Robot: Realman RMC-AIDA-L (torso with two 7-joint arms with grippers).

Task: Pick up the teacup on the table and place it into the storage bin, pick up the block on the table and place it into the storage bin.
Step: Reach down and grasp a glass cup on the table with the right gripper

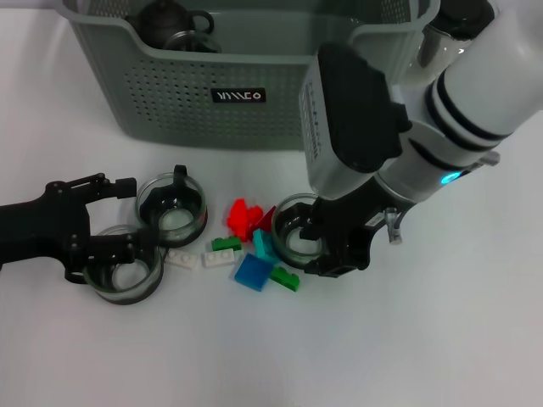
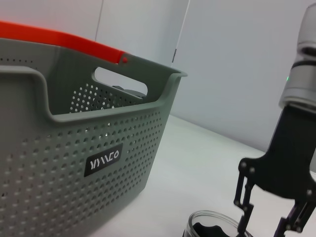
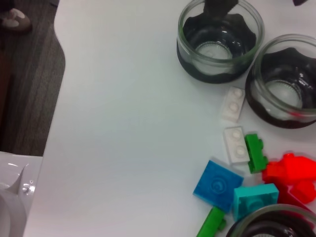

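Three glass teacups stand on the white table: one near left point(image 1: 127, 270), one behind it point(image 1: 172, 206), one at the right point(image 1: 293, 229). Small blocks lie between them: red point(image 1: 244, 216), blue point(image 1: 253, 271), cyan point(image 1: 265, 246), green point(image 1: 226, 244) and white point(image 1: 182, 257). My left gripper point(image 1: 140, 216) is open, its lower finger at the near-left cup's far rim. My right gripper point(image 1: 327, 246) is open and straddles the right cup's rim, also in the left wrist view point(image 2: 269, 222). The grey-green storage bin point(image 1: 170, 93) stands at the back.
A black teapot sits in the bin's far left corner. The right wrist view shows both left cups point(image 3: 219, 39) point(image 3: 284, 81), the blocks and the table's edge point(image 3: 54, 98) with dark floor beyond.
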